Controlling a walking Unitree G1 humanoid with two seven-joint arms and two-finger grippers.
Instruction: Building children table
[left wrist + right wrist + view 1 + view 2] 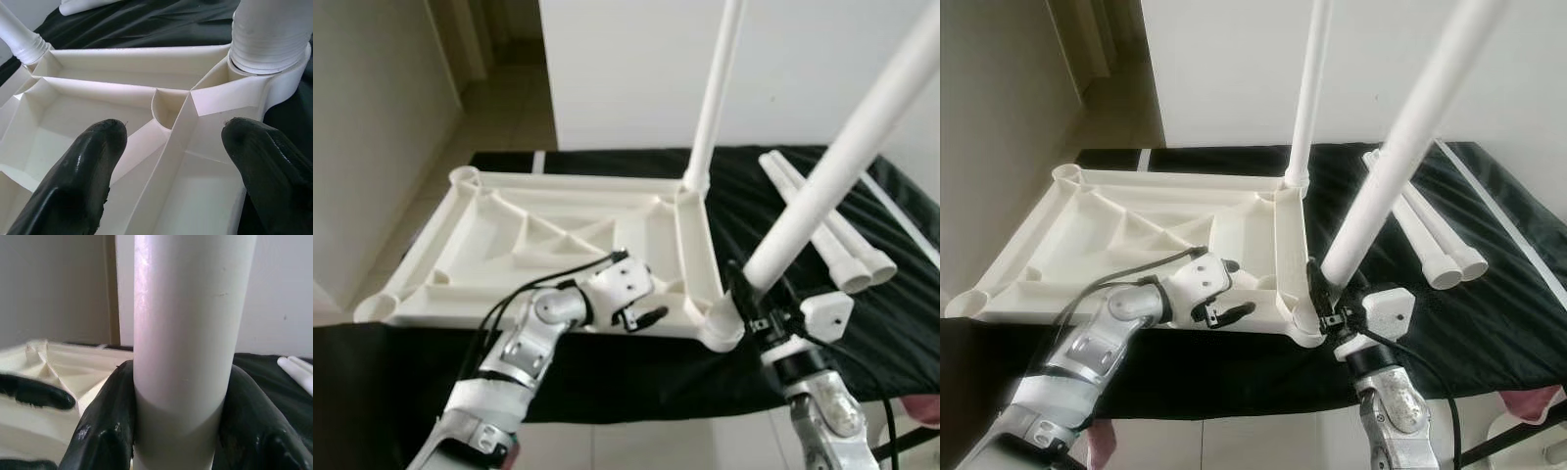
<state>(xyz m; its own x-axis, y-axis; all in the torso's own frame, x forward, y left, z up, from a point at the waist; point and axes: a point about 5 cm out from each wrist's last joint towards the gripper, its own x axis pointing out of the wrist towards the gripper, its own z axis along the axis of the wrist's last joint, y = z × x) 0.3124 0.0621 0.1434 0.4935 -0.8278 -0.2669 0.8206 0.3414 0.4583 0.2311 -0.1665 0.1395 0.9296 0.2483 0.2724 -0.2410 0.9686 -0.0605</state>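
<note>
The white plastic tabletop (558,181) lies upside down on a black cloth (862,323). One white leg (715,98) stands in its far right corner socket. A second leg (842,166) rises tilted from the near right corner socket (724,323), and my right gripper (754,294) is shut around that leg (186,333) just above the socket. My left gripper (641,313) is open over the tabletop's near rim, its fingers (88,171) either side of a rib near that same corner. Two loose legs (832,235) lie on the cloth to the right.
The tabletop's two left corner sockets (465,176) stand bare. A white wall (626,69) is right behind the work surface, with tiled floor (499,108) leading off at the back left. A pink object (1528,401) sits low at the right.
</note>
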